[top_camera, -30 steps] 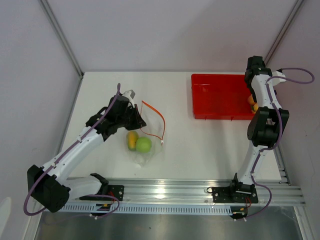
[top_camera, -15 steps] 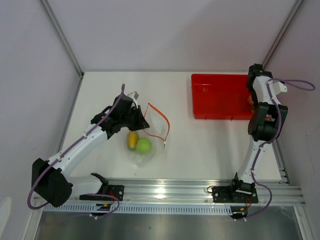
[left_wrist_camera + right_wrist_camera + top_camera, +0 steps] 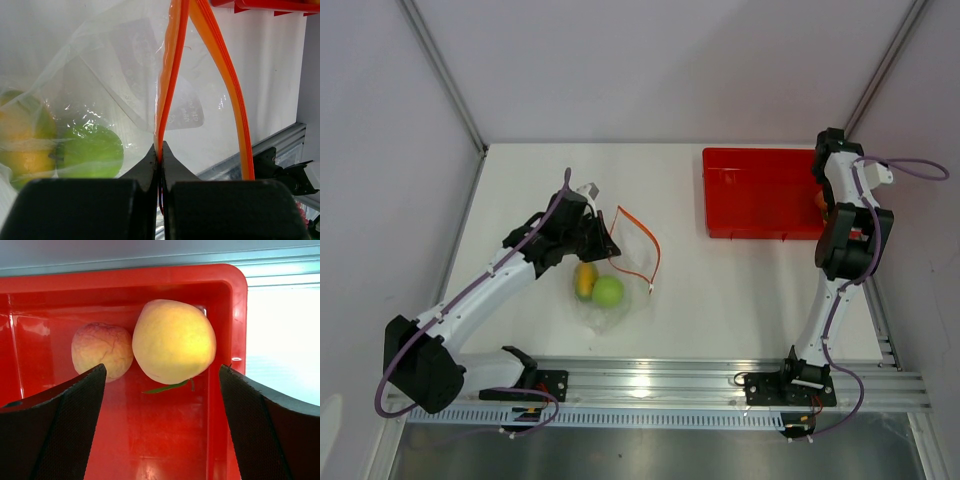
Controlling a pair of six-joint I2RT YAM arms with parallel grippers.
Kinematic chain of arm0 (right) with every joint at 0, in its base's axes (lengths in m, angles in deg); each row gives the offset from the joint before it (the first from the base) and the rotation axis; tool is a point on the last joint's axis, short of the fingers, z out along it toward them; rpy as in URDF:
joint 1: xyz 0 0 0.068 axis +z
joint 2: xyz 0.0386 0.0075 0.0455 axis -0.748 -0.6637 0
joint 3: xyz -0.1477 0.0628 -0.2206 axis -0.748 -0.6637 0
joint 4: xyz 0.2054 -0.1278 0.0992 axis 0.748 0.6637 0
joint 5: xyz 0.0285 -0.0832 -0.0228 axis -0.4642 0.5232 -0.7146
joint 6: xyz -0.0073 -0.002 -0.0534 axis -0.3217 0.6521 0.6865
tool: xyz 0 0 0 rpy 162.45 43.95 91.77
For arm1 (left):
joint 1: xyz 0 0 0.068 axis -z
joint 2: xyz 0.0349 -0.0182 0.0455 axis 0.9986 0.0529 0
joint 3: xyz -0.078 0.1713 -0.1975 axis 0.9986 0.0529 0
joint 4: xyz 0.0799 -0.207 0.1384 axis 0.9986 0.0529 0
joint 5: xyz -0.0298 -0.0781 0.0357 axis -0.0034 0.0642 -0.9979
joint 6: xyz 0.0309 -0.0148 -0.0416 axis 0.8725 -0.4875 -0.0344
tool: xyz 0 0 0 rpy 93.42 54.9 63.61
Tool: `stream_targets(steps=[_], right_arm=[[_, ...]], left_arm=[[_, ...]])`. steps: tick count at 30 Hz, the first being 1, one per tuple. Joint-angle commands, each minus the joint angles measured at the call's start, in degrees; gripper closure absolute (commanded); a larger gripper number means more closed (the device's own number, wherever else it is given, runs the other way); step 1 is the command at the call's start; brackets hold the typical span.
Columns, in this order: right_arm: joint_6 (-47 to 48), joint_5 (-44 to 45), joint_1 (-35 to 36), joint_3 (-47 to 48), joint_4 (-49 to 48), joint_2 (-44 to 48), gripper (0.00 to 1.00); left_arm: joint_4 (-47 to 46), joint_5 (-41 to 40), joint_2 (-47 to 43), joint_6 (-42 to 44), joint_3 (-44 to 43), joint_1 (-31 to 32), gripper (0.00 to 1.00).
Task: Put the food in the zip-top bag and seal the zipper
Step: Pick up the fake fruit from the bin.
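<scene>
The clear zip-top bag (image 3: pixel 610 290) lies left of centre with the green apple (image 3: pixel 608 291) and the yellow-green mango (image 3: pixel 584 279) inside; both also show in the left wrist view, apple (image 3: pixel 90 150) and mango (image 3: pixel 22 135). Its orange-red zipper (image 3: pixel 650 255) gapes open. My left gripper (image 3: pixel 603 243) is shut on one zipper strip (image 3: pixel 167 90) and holds the mouth up. Two orange-yellow peaches, one large (image 3: pixel 173 340) and one smaller and redder, lie in the red tray's corner. My right gripper (image 3: pixel 161 385) is open above the tray, just short of the peaches.
The red rectangular tray (image 3: pixel 760 195) stands at the back right, its wall (image 3: pixel 235 340) close beside the large peach. A metal rail (image 3: pixel 650 385) runs along the table's near edge. Grey walls enclose the table at back and sides.
My right arm moved down over the tray's right end during the first half second. My left gripper shifted slightly right with the zipper strip, widening the bag's mouth. Little changed since.
</scene>
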Motion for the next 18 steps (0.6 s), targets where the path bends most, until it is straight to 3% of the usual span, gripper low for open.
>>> stream_targets(steps=[1, 18], right_arm=[[-0.5, 3.5, -0.7, 3.1, 0.0, -0.7, 0.07], [0.4, 1.9, -1.4, 2.8, -0.8, -3.0, 0.08]], left_arm=[[-1.3, 1.0, -0.3, -0.5, -0.1, 0.5, 1.0], [-1.7, 1.3, -0.1, -0.5, 0.5, 0.5, 1.0]])
